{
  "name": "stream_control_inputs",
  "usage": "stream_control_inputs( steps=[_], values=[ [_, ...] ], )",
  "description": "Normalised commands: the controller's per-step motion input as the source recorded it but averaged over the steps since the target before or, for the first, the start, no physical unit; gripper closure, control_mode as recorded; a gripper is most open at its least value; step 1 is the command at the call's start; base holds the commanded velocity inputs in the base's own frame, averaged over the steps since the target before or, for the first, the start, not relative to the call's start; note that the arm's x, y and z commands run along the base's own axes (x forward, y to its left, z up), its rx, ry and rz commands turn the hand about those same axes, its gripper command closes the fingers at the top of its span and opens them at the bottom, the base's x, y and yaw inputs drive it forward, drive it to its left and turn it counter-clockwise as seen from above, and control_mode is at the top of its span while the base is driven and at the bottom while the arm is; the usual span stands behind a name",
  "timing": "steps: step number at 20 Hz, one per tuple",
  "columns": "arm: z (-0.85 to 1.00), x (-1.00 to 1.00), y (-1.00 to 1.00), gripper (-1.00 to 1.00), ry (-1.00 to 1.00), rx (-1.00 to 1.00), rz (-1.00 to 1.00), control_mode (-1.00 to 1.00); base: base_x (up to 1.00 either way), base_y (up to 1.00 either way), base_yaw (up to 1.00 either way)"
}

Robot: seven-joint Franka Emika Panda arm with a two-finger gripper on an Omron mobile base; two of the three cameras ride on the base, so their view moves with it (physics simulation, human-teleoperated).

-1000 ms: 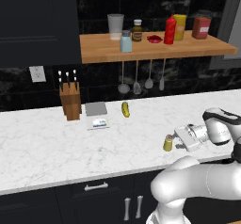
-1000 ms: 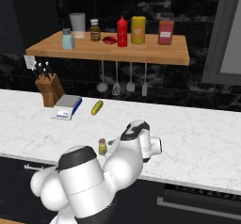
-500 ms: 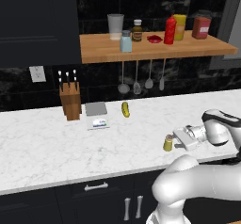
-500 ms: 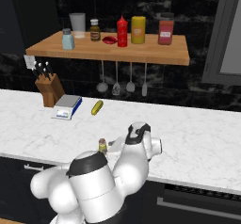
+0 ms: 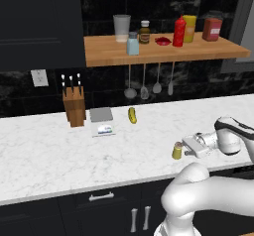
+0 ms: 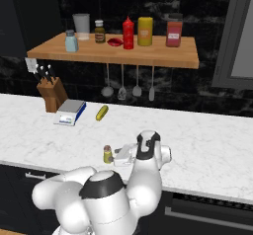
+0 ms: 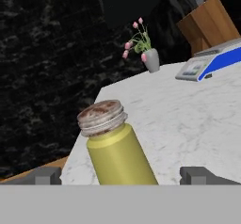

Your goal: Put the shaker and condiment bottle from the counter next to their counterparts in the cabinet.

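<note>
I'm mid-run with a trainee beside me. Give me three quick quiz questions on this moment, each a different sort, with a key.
1. True or false: the gripper is already clamped on the shaker.
2. Multiple choice: where does the condiment bottle stand? A) on the counter by the knife block; B) on the cabinet beside the wide yellow bottle; C) in the gripper.
3. Fill in: the pale blue shaker stands on the ____.

Key
1. False: the fingers stand wide on either side of the shaker, not closed on it.
2. B.
3. Cabinet.
</note>
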Motion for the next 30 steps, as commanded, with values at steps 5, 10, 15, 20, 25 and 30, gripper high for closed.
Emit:
stream_control_inputs(
  steps=[5, 10, 15, 20, 25, 30],
  values=[
    [-0.06, 0.0, 0.0, -1.0, 0.03, 0.0, 0.0, -1.0, 0.0, 0.0, 0.0],
    [-0.09, 0.0, 0.03, -1.0, 0.01, 0.0, 0.0, -1.0, 0.0, 0.0, 0.0],
    [-0.1, 0.01, 0.09, -1.0, 0.0, 0.0, 0.0, -1.0, 0.0, 0.0, 0.0],
    [-0.09, 0.07, 0.16, -1.0, 0.0, 0.0, 0.0, -1.0, 0.0, 0.0, 0.0],
    [-0.05, 0.05, 0.18, -1.0, 0.0, 0.0, 0.0, -1.0, 0.0, 0.0, 0.0],
    [-0.03, 0.0, 0.13, -1.0, 0.0, 0.0, 0.0, -1.0, 0.0, 0.0, 0.0]
  ],
)
